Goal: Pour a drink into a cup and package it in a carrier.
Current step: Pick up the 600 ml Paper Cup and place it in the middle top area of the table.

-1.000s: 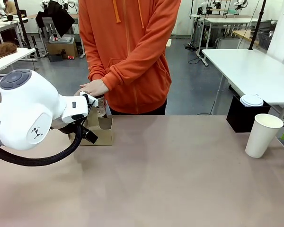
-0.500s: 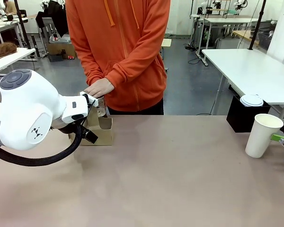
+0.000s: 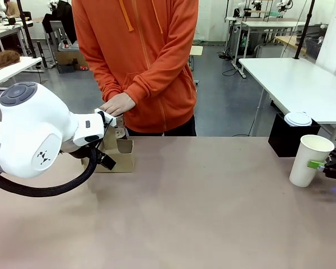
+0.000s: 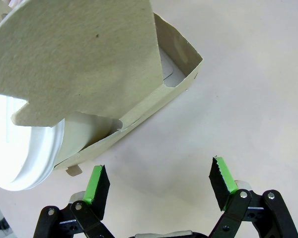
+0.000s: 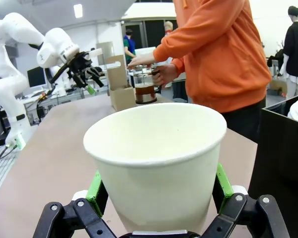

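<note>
The cup (image 3: 311,159) is a plain white paper cup without a lid, standing at the table's right end. My right gripper (image 3: 317,164) is open around its lower half; the green pads (image 5: 96,186) flank the cup (image 5: 159,153) on both sides. The brown cardboard carrier (image 3: 119,152) stands at the far left. My left gripper (image 4: 159,181) is open and holds nothing, just beside the carrier (image 4: 89,69). Behind the carrier the person's hands (image 3: 117,103) rest on the glass pot (image 5: 145,90), which holds the dark drink.
A black box (image 3: 284,140) with a stack of white lids (image 3: 298,119) sits behind the cup. Another cup, with a white lid, sits in the carrier. My left arm's bulky elbow (image 3: 28,131) hangs over the table's left part.
My right gripper has come in from the right edge and now reaches around the cup. The person has shifted slightly left. The left arm has not moved.
</note>
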